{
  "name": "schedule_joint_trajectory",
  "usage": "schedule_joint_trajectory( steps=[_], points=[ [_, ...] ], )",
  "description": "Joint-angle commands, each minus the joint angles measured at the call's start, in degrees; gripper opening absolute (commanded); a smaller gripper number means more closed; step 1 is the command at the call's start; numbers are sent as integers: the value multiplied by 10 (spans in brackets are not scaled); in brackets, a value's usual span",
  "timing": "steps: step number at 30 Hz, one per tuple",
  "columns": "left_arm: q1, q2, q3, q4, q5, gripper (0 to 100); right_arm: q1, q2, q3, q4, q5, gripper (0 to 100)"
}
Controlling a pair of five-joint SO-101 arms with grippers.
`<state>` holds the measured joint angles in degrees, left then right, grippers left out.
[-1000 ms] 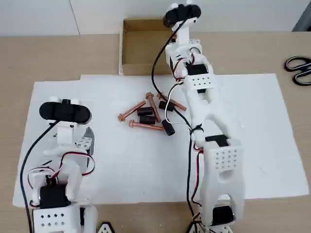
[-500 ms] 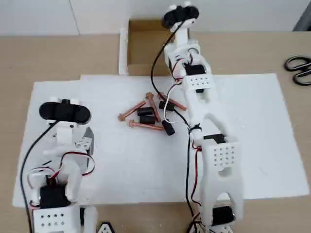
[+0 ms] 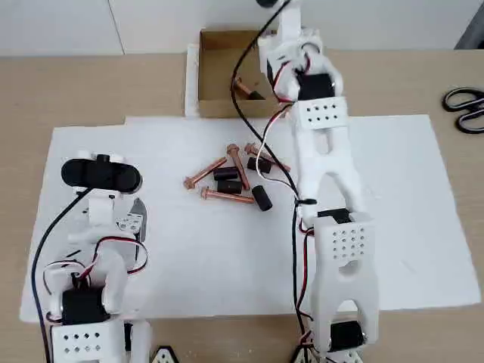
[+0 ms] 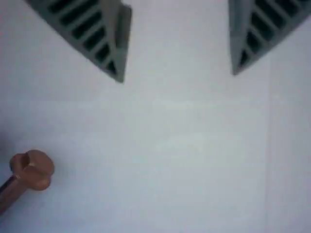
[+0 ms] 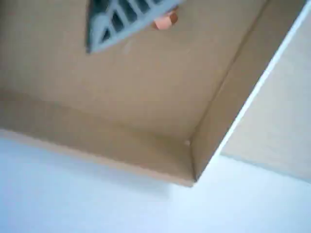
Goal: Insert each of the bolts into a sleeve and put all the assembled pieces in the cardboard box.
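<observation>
The cardboard box stands at the table's far edge. Inside it lies a copper bolt with a black sleeve, beside my right arm, which stretches over the box. In the right wrist view my right gripper hangs above the box floor, with a bolt head at its edge. Several loose copper bolts and black sleeves lie mid-table on the white sheet. My left gripper is open over bare paper, with one bolt head near it.
A white paper sheet covers most of the wooden table. Scissors lie at the far right edge. A loose sleeve lies close to the right arm's cable. The left arm stands at the near left.
My right arm has moved farther out over the cardboard box, and a bolt with a sleeve now shows inside it. The left arm has stayed still.
</observation>
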<state>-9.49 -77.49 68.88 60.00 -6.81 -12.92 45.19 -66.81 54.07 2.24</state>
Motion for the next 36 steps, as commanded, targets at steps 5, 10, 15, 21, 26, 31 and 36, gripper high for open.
schedule_joint_trajectory(
  steps=[5,10,15,21,26,31,36],
  points=[
    [-1,-4,-3,45,-3,137,-19,-15,-287,321,5,169],
    [2,-4,-2,36,-3,138,-22,-17,-294,427,4,169],
    [2,-3,25,5,-3,138,-20,-58,-289,436,4,169],
    [2,-3,57,-20,-2,139,-15,-196,-186,444,4,169],
    [2,-3,70,-44,-2,139,-29,-384,77,440,4,169],
    [2,-3,89,-83,15,139,-47,-560,344,426,3,169],
    [2,-3,112,-132,62,140,-48,-655,502,381,2,169]
  ],
)
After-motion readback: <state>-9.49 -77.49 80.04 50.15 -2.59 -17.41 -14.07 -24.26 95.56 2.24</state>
